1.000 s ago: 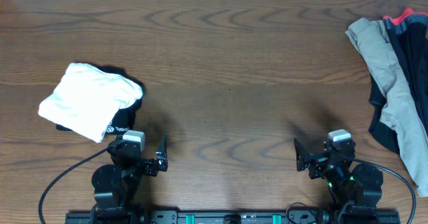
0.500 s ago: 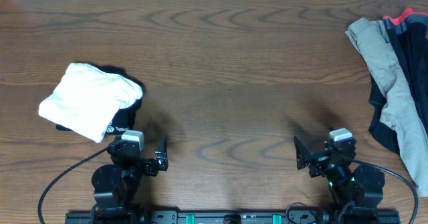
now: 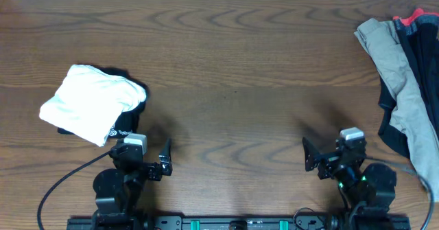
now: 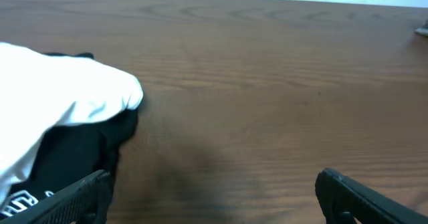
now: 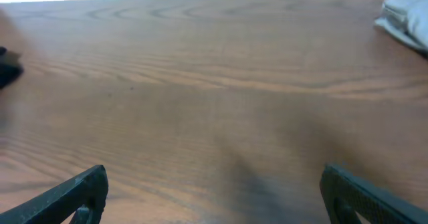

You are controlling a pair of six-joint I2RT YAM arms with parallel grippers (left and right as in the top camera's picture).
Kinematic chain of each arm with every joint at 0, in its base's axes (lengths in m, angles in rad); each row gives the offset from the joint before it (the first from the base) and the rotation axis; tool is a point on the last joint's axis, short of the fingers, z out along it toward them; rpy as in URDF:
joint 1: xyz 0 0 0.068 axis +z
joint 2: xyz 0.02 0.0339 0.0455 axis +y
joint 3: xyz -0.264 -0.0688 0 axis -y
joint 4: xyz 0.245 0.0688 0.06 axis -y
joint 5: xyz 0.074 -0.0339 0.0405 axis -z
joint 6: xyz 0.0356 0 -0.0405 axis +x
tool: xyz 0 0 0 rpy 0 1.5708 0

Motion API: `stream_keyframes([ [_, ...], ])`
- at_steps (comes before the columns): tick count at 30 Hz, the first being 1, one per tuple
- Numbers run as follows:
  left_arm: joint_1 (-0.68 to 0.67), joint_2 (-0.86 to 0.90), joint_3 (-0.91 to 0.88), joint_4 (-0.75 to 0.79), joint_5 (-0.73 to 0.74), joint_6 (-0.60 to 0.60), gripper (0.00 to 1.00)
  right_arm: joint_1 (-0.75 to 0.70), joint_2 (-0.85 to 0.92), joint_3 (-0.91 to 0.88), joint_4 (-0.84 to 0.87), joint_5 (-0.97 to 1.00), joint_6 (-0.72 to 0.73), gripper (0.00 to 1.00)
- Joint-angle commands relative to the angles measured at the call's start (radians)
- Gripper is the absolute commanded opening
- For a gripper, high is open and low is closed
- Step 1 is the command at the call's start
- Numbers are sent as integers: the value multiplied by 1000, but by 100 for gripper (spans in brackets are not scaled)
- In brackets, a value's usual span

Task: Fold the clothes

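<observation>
A folded stack lies at the left: a white garment point(image 3: 92, 101) on top of a black one point(image 3: 130, 123). It also shows in the left wrist view, white point(image 4: 60, 90) over black point(image 4: 67, 150). At the right edge lies a loose pile: a beige garment point(image 3: 401, 72) over black pants point(image 3: 422, 58) with a coral-red and grey waistband point(image 3: 413, 18). My left gripper point(image 3: 164, 160) is open and empty near the front edge, just below the stack. My right gripper point(image 3: 306, 158) is open and empty, left of the pile; the beige garment's corner point(image 5: 408, 17) shows far right in its view.
The brown wooden table point(image 3: 233, 72) runs between the two piles. Both arm bases sit at the front edge, with cables trailing beside them.
The right arm has risen slightly. The left arm and the garments have not moved.
</observation>
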Motion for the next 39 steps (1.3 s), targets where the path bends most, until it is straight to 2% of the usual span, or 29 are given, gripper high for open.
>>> stream_keyframes([
  [1, -6, 80, 130, -2, -23, -52, 98, -6, 137, 135, 6, 13, 89, 99],
  [4, -6, 218, 248, -32, -48, -71, 98, -6, 326, 280, -5, 13, 88, 99],
  [7, -6, 406, 410, -104, -52, -71, 98, -6, 548, 472, -89, 13, 88, 99],
  [11, -6, 707, 698, -325, -54, -71, 98, -6, 844, 763, -298, 17, 87, 99],
  [14, -6, 932, 954, -546, -54, -70, 98, -6, 1054, 985, -460, 16, 68, 99],
  [17, -6, 1101, 1152, -701, -54, -62, 98, -6, 1194, 1123, -570, -38, 66, 99],
  [19, -6, 1171, 1225, -745, -54, -44, 98, -6, 1255, 1168, -603, -63, 8, 99],
  [21, -6, 1217, 1264, -752, -21, -53, 98, -10, 1297, 1192, -608, -23, -20, 99],
  [24, -6, 1250, 1274, -747, 58, -55, 98, -49, 1365, 1256, -647, 156, 89, 91],
  [26, -6, 1261, 1274, -747, 63, -55, 98, -98, 1417, 1316, -684, 256, 138, 91],
  [31, -6, 1265, 1274, -758, 63, -55, 98, -278, 1569, 1477, -716, 351, 142, 91],
  [34, -6, 1265, 1274, -777, 63, -55, 98, -397, 1664, 1559, -689, 344, 171, 88],
  [39, -6, 1265, 1274, -791, 63, -55, 98, -539, 1790, 1626, -559, 212, 171, 83],
])
